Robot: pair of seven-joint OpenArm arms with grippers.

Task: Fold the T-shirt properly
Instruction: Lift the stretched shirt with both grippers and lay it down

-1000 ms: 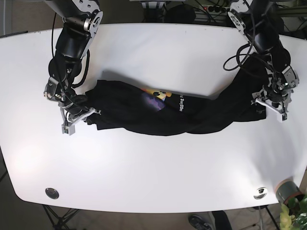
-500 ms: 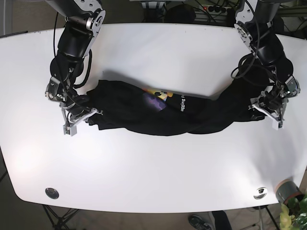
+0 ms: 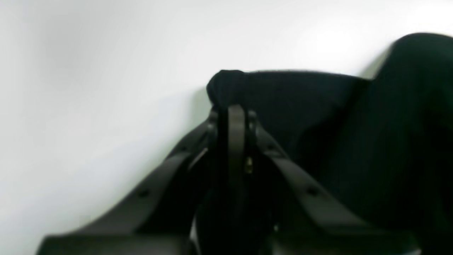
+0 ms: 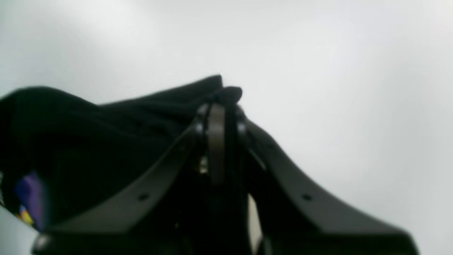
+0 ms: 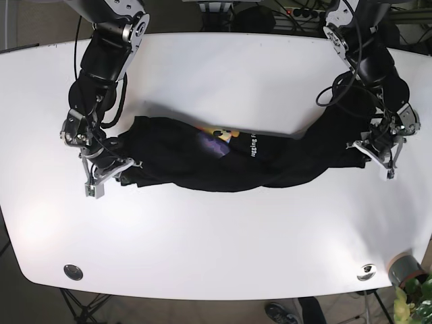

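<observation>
T-shirt (image 5: 236, 158) — both ends pinched

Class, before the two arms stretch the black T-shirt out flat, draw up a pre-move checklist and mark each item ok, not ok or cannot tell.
1. Left gripper shut on T-shirt fabric: ok, cloth bunched at its tips.
2. Right gripper shut on fabric: ok.
3. Grips at opposite ends of the shirt: ok, seen in the base view.
4. Shirt lying flat: not ok, twisted and bunched.
5. Which parts are held, hem or shoulders: cannot tell.
6. Bare table around the shirt for spreading: ok.
</observation>
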